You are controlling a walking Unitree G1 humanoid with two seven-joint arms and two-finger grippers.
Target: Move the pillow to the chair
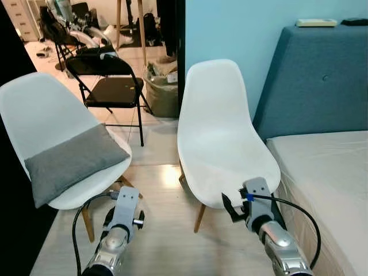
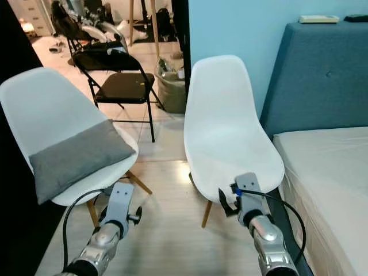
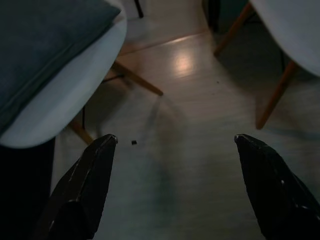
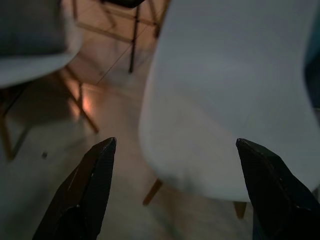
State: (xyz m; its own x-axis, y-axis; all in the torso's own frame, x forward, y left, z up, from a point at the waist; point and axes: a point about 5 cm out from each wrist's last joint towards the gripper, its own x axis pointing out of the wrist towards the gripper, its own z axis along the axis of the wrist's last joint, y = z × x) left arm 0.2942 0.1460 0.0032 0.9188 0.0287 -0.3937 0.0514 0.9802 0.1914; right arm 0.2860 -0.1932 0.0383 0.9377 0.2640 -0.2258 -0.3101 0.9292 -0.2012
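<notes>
A grey pillow [image 1: 72, 161] lies across the seat of the white chair [image 1: 34, 109] on my left, one corner hanging over the seat's front edge. A second white chair [image 1: 221, 138] stands bare to its right, beside the bed. My left arm [image 1: 118, 227] is low in front of the pillow's chair. Its gripper [image 3: 175, 137] is open above the wooden floor, with the pillow [image 3: 45, 45] off to one side. My right arm [image 1: 264, 221] reaches toward the front edge of the bare chair. Its gripper [image 4: 175, 142] is open, with that chair's seat [image 4: 225, 100] just beyond the fingertips.
A black folding chair [image 1: 112, 86] and a grey bin [image 1: 164, 92] stand behind the two white chairs. A bed [image 1: 328, 172] with a blue headboard [image 1: 322, 80] fills the right side. Bare wooden floor [image 1: 161, 230] runs between the chairs.
</notes>
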